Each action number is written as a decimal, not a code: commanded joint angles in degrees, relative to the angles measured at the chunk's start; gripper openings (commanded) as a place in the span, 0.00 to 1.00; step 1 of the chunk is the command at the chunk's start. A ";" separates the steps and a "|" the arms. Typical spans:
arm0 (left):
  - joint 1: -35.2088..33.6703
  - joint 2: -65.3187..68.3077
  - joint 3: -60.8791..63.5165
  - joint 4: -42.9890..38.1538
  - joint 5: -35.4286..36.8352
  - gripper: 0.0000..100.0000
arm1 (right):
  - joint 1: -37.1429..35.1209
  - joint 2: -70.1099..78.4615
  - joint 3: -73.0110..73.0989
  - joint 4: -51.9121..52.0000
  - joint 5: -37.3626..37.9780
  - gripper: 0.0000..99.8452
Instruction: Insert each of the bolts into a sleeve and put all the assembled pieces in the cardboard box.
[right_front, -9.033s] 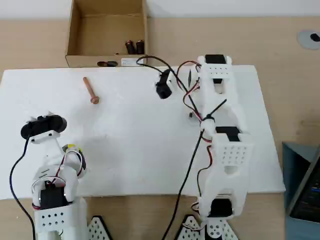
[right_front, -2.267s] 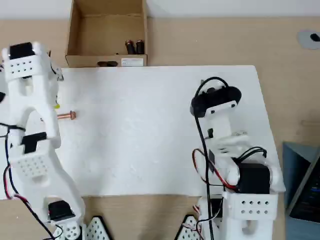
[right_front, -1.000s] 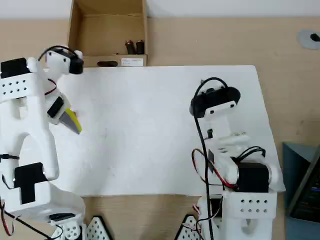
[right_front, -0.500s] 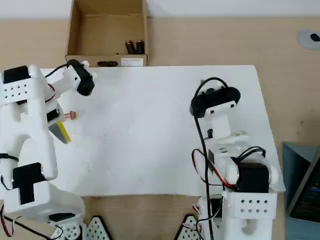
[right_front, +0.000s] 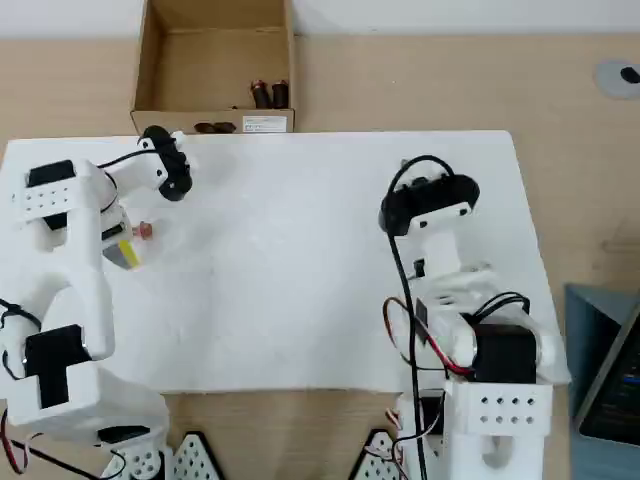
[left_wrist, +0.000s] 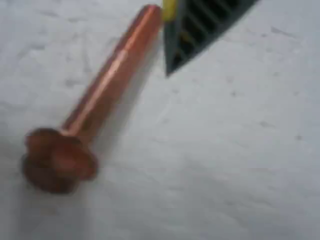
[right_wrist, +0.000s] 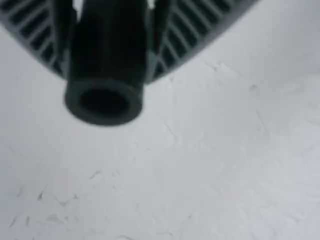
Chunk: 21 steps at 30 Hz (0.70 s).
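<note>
The wooden table carries a white board that covers most of its middle, and my 2 arms stand at the board's near edge. My left arm stretches up the board's left side. My right arm sits folded on the right side, its wrist over the board's right half, well apart from the left one. The cardboard box stands on the table touching the board's far edge, toward the left, open at the top. 2 dark assembled pieces lie side by side against the inside of its near wall. My right gripper is pinching a black sleeve between its ribbed fingers, just above the board. The sleeve's open round mouth points toward the wrist camera. My left gripper is down on the board's left side, near the box, and stands spread. 1 dark ribbed finger with a yellow edge lies just beside the plain end of the bolt's shaft. I cannot tell whether it touches. The copper bolt lies flat on the white board, not gripped. From the high view its flanged head pokes out just beside my left gripper, pointing toward the board's middle.
</note>
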 joint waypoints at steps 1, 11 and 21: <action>-0.18 1.80 -0.79 -4.40 -3.08 0.33 | 0.40 -0.75 -0.04 -1.23 0.09 0.01; -0.18 16.31 -13.63 0.88 -2.55 0.33 | 0.40 -0.66 -0.04 -1.23 0.09 0.01; 1.23 23.78 -20.31 7.38 -2.64 0.04 | 0.40 -0.75 0.84 -1.85 0.09 0.01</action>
